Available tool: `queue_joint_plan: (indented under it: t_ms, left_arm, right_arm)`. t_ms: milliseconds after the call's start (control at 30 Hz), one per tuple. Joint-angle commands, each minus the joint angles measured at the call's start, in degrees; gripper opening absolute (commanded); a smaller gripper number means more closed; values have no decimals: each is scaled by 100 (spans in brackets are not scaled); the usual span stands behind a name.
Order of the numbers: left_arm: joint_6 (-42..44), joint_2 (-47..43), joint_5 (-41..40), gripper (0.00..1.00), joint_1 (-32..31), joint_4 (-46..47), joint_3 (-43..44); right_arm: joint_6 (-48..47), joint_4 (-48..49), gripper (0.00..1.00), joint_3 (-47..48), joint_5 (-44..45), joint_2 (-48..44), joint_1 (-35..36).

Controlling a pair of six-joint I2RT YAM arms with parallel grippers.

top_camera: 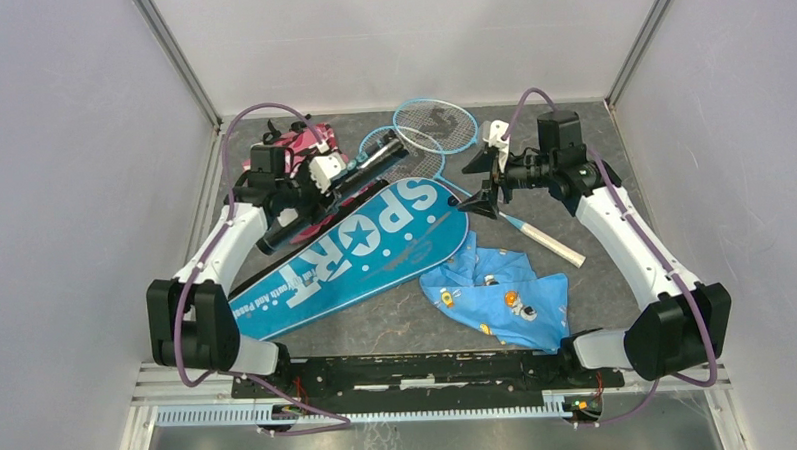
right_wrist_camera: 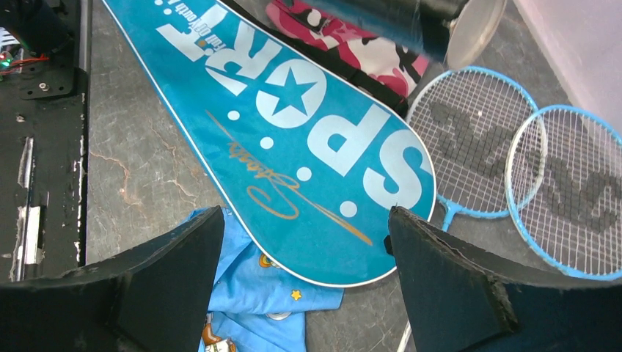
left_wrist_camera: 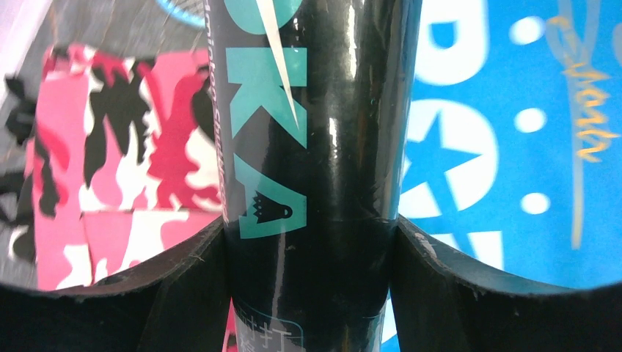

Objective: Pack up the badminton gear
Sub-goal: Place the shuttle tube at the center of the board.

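My left gripper (top_camera: 323,185) is shut on the black tube (top_camera: 287,227), which hangs slanted over the blue SPORT cover (top_camera: 375,241). In the left wrist view the tube (left_wrist_camera: 323,132) fills the gap between the jaws of that gripper (left_wrist_camera: 312,227). Two light-blue racquets (top_camera: 439,124) (top_camera: 408,155) lie overlapping at the back, and one white handle (top_camera: 550,245) points to the right. My right gripper (top_camera: 485,175) hovers open by the cover's wide end (right_wrist_camera: 293,132), with nothing between its fingers (right_wrist_camera: 306,220). Both racquet heads (right_wrist_camera: 477,147) (right_wrist_camera: 579,198) and the tube's closed end (right_wrist_camera: 473,29) show in the right wrist view.
A pink camouflage bag (top_camera: 297,148) lies under the left gripper at the back left. A blue cartoon-print cloth (top_camera: 502,296) is crumpled at the front right, touching the cover's wide end. The black base rail (top_camera: 420,369) runs along the near edge. Walls close in the sides.
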Motion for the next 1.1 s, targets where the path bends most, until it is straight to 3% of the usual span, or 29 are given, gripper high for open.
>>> queue_joint_plan:
  t_ms: [0,267,467,600,733,867,1067]
  left_arm:
    - [-276,228,-771,7,318,281,290]
    - [-261,791,-1417,15,841,439,295]
    - [-190,1408,-1588,27,867,424,282]
    - [-265,1726,-1834,44,869,446,290]
    - [-501,1678,-1997,76,892,717,179]
    - [-579,1383,-1998,96,913,773,102]
    - [-686,569,-1729,100,928,739,-96]
  right_arm:
    - [38,121,89,-198,239,-105,-56]
    - [19,129,89,-366,326,-113,-58]
    - [52,165,90,-417,437,-111,-58]
    - [89,181,90,-446,848,-147,-60]
    - [123,276,90,-565,1355,-199,-62]
    - [7,246,90,-681,1644,-206,-55]
    - [-120,327,90,-874,1918,-189,-53]
